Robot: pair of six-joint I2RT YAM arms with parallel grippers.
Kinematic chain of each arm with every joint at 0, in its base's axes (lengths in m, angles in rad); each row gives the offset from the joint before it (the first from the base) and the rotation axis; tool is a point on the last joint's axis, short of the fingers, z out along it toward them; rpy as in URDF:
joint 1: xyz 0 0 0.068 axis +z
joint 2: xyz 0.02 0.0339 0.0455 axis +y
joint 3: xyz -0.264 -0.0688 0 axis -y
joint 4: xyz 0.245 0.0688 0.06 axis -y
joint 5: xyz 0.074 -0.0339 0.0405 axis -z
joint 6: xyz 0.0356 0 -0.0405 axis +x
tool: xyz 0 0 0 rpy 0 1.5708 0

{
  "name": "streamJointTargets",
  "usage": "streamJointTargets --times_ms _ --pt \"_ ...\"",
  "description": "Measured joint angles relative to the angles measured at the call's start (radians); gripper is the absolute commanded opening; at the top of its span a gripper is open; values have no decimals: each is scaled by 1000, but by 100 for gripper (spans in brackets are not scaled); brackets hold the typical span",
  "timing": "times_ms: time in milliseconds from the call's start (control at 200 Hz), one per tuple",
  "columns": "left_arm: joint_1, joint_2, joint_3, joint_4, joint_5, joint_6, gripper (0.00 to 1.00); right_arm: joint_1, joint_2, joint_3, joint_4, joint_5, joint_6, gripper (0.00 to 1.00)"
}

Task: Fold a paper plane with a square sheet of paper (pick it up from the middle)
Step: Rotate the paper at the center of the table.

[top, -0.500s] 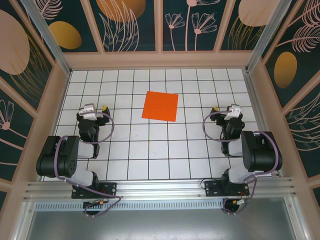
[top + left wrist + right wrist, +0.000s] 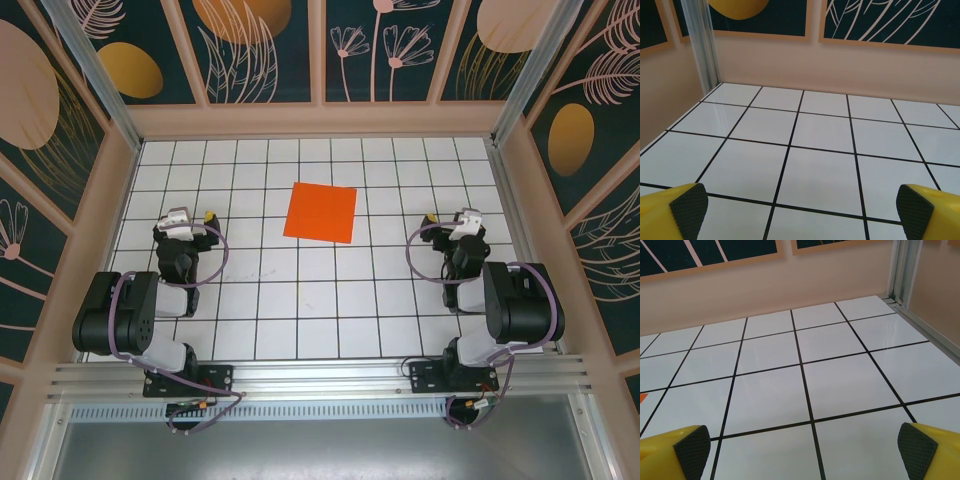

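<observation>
Left end effector point(image 2: 802, 212) spread wide above gridded table point(image 2: 820, 150).

The top camera looks down from above the near edge onto the whole table point(image 2: 320, 300), while both wrist cameras sit low over its tiles, facing the back wall point(image 2: 840, 70).

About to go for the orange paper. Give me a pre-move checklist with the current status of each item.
1. Paper lying flat and unfolded on the table: ok.
2. Left end effector open and empty: ok.
3. Right end effector open and empty: ok.
4. Paper's middle uncovered, nothing on it: ok.
5. Paper square to the grid lines: not ok, slightly rotated.
6. Any edge lifted enough to grip: cannot tell.
</observation>
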Motion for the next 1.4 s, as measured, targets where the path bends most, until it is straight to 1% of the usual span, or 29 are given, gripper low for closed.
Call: streamJointTargets --times_ms 255,325,405,525,595,660,766,851,1026,1191,1401 --pt "0 0 0 0 0 0 98 -2 0 1 -2 -18 0 99" --pt "0 -13 3 -26 -1 0 99 -1 -9 16 -43 -21 -3 99" --pt "0 -68 24 -111 -19 -3 99 5 -62 58 -149 -12 -7 99" --pt "0 -187 93 -268 -89 -32 98 30 -162 169 -338 40 14 99" --pt "0 -255 147 -368 -132 -67 99 50 -189 268 -470 68 65 99" --pt "0 -307 201 -471 -159 -114 99 72 -182 381 -615 83 134 99" --pt "0 -360 283 -626 -161 -172 99 134 -106 580 -824 96 236 99" --pt "0 -383 330 -733 -153 -205 98 226 -1 719 -958 116 289 99" --pt "0 -398 395 -916 -147 -266 98 412 219 898 -1151 116 350 99" --pt "0 -399 416 -1005 -117 -276 98 523 418 1077 -1307 140 372 99" --pt "0 -395 416 -1043 -79 -275 99 600 595 1270 -1472 213 369 99"
